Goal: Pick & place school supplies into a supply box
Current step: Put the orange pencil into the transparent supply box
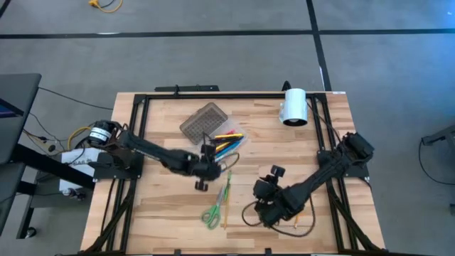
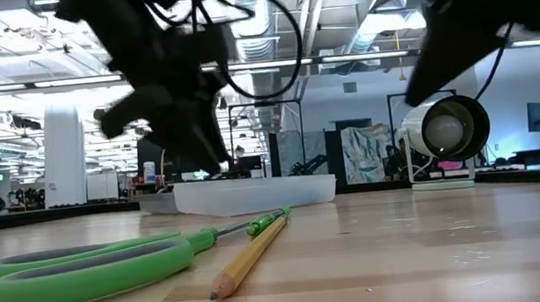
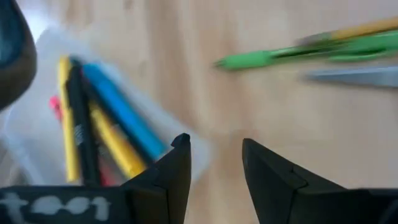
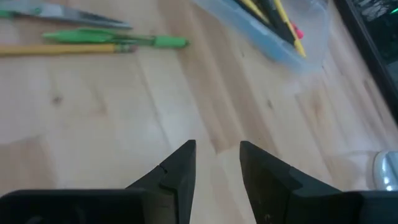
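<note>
The supply box is a clear tray holding several yellow, blue, black and pink pens, with its grey dotted lid lying open behind it. It also shows in the left wrist view. Green-handled scissors, a green pen and a yellow pencil lie flat on the table nearer the front. My left gripper is open and empty, just off the box's near end. My right gripper is open and empty over bare wood, right of the green pen.
A white cylinder lies on its side at the far right and shows in the low view. A black frame runs along the table's edges. A cable loops by my right arm. There is bare wood between the scissors and my right gripper.
</note>
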